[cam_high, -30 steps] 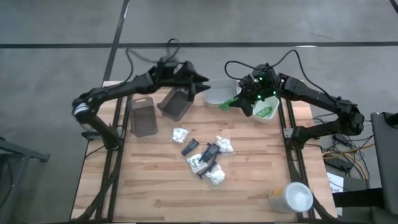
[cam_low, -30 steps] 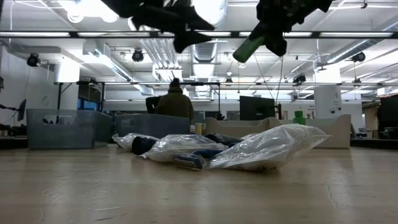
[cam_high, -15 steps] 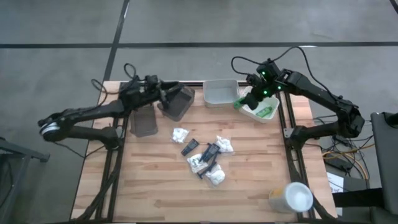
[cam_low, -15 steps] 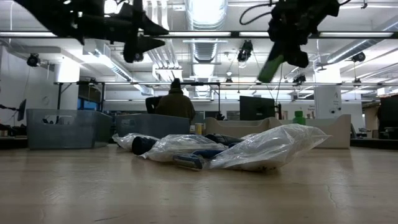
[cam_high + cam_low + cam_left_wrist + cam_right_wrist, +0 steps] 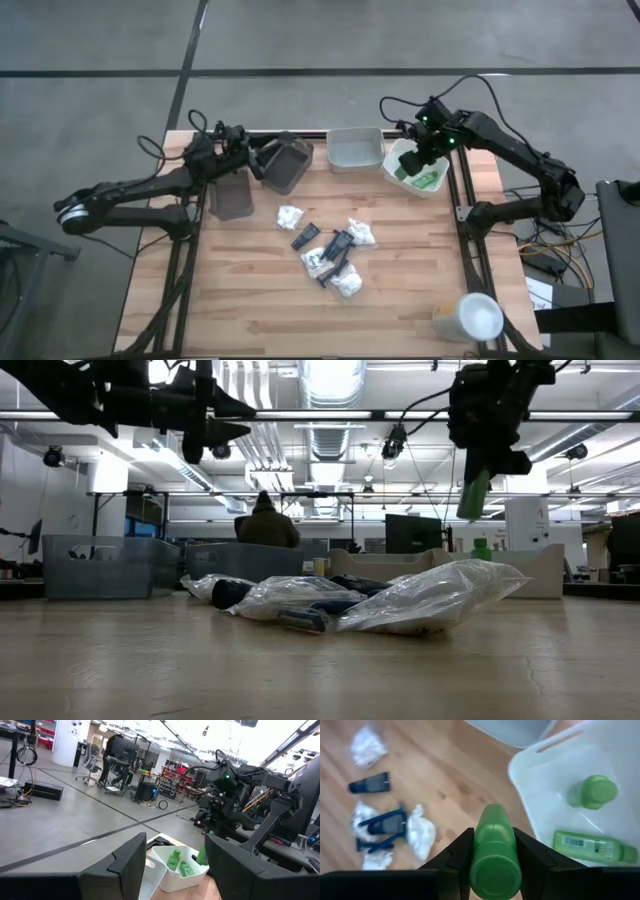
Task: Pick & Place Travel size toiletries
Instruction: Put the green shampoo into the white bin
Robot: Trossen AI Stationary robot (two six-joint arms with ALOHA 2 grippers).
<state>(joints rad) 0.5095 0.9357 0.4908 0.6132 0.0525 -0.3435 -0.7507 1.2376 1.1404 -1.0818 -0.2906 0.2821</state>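
My right gripper [image 5: 420,158] is shut on a green bottle [image 5: 474,495] and hovers over the white tray [image 5: 436,190], where two more green bottles lie [image 5: 594,792] [image 5: 594,847]. The other toiletries, white packets and dark tubes, sit in a pile [image 5: 330,250] on the table's middle. My left gripper [image 5: 256,153] is open, raised over the table's far left part beside the brown tray [image 5: 287,165], and touches nothing. My right gripper pinches the green bottle [image 5: 494,840] between its two fingers [image 5: 457,852], on the body just below the cap [image 5: 495,875]. The fingers come from above, pointing down. The bottle hangs below them, nearly upright, lifted clear above the white tray's near-left corner.
A grey tray [image 5: 355,150] stands left of the white one, and a dark grey tray [image 5: 230,190] left of the brown one. A big white cup [image 5: 470,318] stands at the near right corner. A person [image 5: 265,525] shows in the room behind the table.
My right gripper has carried the green bottle toward the table's right edge, from over the grey tray to over the white tray, and the bottle has swung from slanting to nearly upright. My left arm has drawn back toward the table's left edge.
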